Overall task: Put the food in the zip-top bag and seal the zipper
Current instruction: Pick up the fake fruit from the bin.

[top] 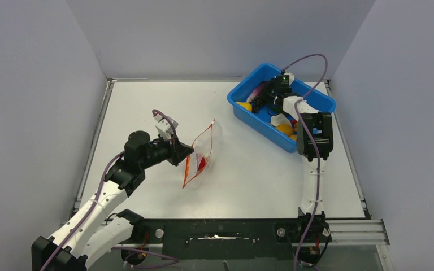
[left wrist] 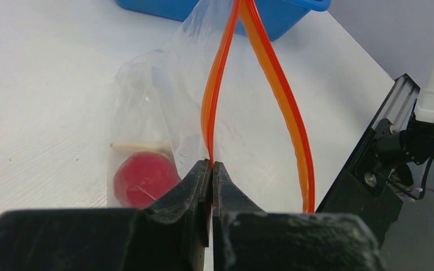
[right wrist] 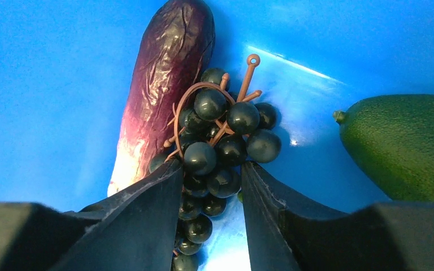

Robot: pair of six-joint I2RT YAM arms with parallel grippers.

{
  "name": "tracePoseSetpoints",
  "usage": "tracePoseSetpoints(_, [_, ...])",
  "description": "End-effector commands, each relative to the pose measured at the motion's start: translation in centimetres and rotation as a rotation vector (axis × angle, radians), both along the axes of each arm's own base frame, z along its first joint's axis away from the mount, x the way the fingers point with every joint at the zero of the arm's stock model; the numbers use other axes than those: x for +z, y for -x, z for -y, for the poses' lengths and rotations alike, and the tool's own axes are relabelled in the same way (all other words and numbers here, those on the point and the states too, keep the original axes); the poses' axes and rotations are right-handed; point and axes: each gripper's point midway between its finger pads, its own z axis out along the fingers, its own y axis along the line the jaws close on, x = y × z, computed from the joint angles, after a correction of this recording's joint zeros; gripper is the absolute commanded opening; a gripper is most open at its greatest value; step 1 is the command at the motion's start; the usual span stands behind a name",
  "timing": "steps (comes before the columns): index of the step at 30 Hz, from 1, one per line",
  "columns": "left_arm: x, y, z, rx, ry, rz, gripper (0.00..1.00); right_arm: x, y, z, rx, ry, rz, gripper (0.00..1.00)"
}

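The clear zip-top bag (top: 204,148) stands on the table, its mouth spread open, with a red ball (left wrist: 141,178) inside. My left gripper (left wrist: 212,164) is shut on the near strip of the red-orange zipper (left wrist: 217,84); the other strip bows away to the right. In the top view the left gripper (top: 184,153) holds the bag's left edge. My right gripper (right wrist: 210,166) is down in the blue tub (top: 254,121), its fingers closing on a bunch of dark grapes (right wrist: 226,130). A purple eggplant (right wrist: 164,68) lies just left of the grapes.
A green avocado-like piece (right wrist: 401,141) lies right of the grapes. A yellow piece (top: 244,105), an orange piece (top: 285,129) and a white piece (top: 280,119) sit in the tub at the back right. Grey walls enclose the table on three sides.
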Motion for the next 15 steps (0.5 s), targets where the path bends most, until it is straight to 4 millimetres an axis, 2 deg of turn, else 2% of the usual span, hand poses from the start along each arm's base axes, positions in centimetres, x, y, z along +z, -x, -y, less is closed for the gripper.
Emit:
tracePoseSetpoints(1, [1.7,-0.5,0.0,0.0,0.022,0.069,0.0,3.8,-1.8,0.3,0.008,0.012,0.104,0.4])
tracePoseSetpoints(10, [1.7,-0.6,-0.3,0.015,0.007,0.08,0.0,7.8,-1.3,0.8,0.023,0.043,0.172,0.2])
tracePoseSetpoints(15, [1.9,-0.7,-0.5,0.027,0.004,0.092,0.0,9.7,-0.4,1.4,0.022,0.056,0.203,0.18])
